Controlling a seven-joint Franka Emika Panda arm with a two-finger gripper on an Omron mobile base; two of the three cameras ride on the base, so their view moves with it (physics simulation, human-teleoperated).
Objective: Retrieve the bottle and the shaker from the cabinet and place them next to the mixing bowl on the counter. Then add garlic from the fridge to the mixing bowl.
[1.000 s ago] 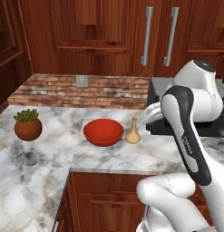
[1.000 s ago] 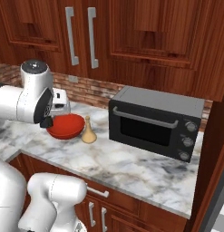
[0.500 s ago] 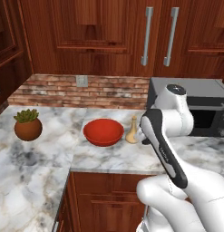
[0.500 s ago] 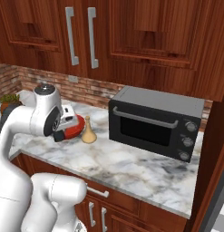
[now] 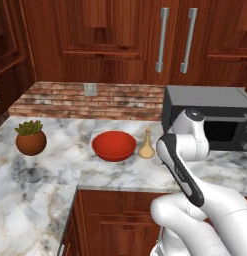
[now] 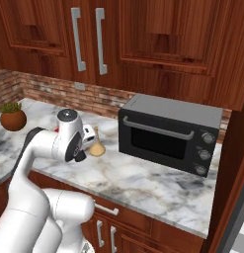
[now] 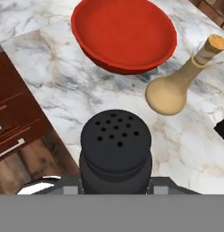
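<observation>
One shaker (image 7: 116, 147) clamped in gripper (image 7: 116, 183) above counter (image 5: 120, 172); careless lowering risks toppling bottle (image 5: 146, 145) near bowl (image 5: 114, 145).

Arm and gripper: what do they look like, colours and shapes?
The arm has glossy white, rounded links with dark joints. One link carries a dark band down its length, and the joint at the top ends in a round grey cap. The same white shell and dark joints show from the right base view. The gripper itself is mostly hidden; a bit of grey shows either side of the shaker. No cables visible.
</observation>
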